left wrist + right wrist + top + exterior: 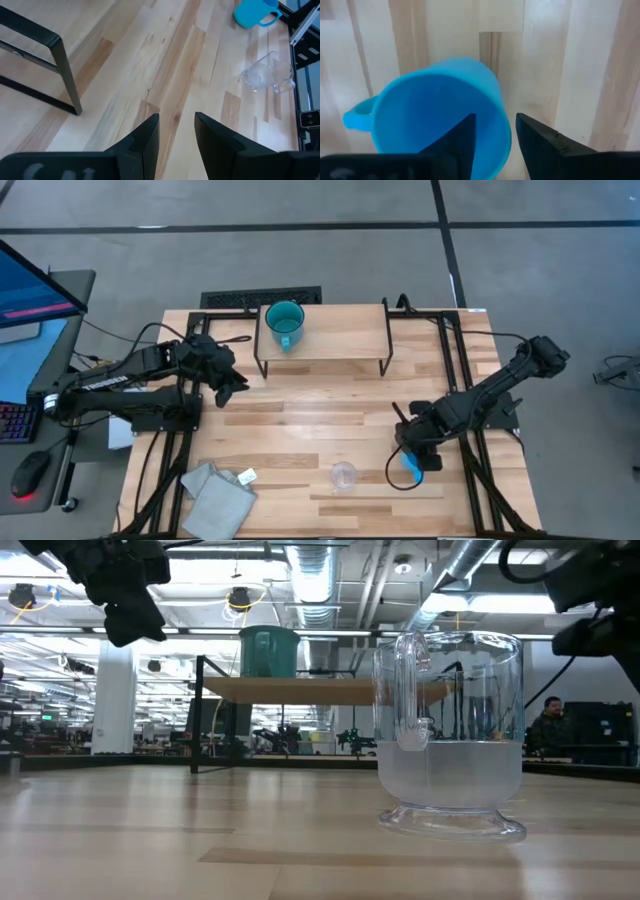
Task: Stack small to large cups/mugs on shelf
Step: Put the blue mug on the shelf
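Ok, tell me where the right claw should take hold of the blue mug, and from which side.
Probably the rim wall, from above. The blue mug stands upright, mouth open toward the right claw, whose open fingers already straddle the wall opposite the handle. Close there; the handle stays clear.

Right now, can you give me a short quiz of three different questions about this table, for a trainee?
1. True or false: the teal mug already stands on the shelf.
2. Which gripper is at the blue mug? A) the left gripper B) the right gripper C) neither
3. Fill in: the clear cup stands on the table between the grey cloth and the ____.

Key
1. True; it is upright near the shelf's left end.
2. B; the right gripper is open, one finger inside the rim and one outside. The left gripper hangs open near the shelf's left leg.
3. blue mug.
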